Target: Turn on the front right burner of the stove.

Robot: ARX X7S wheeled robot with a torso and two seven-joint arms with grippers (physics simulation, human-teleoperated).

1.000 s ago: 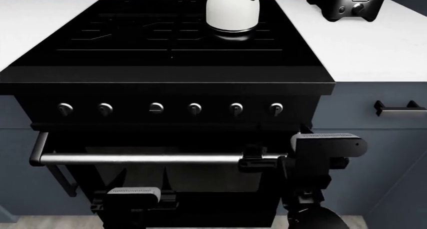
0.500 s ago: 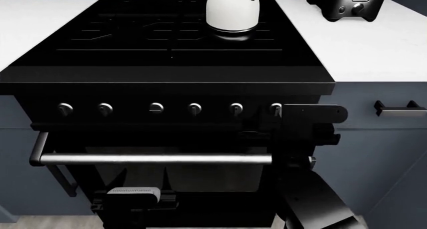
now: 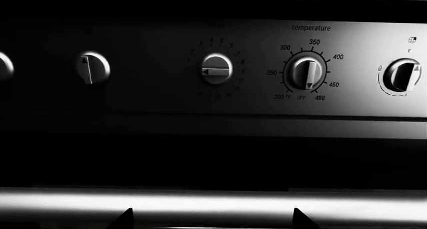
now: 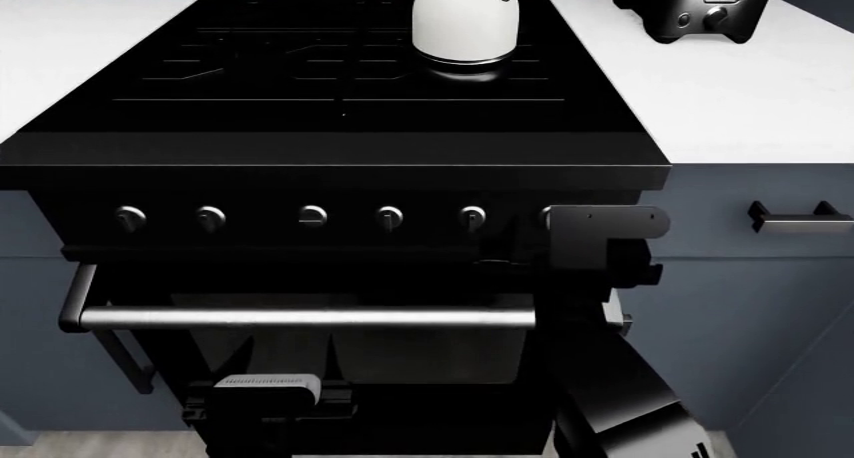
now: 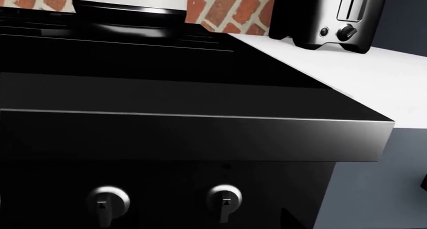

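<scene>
Stove (image 3: 267, 104) panel label "temperature"; dial (image 3: 306, 73) marked 200–480, OFF

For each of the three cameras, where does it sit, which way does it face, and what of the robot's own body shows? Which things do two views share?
Head view: high, facing forward and down on the stove; the right arm is up at the rightmost knob, the left arm low.
Left wrist view: low before the oven handle, facing the knob panel; two dark finger tips show.
Right wrist view: before and above the cooktop edge, facing forward and slightly down; no body part clearly shows.
Shared: head and right wrist views both show the kettle and toaster.
</scene>
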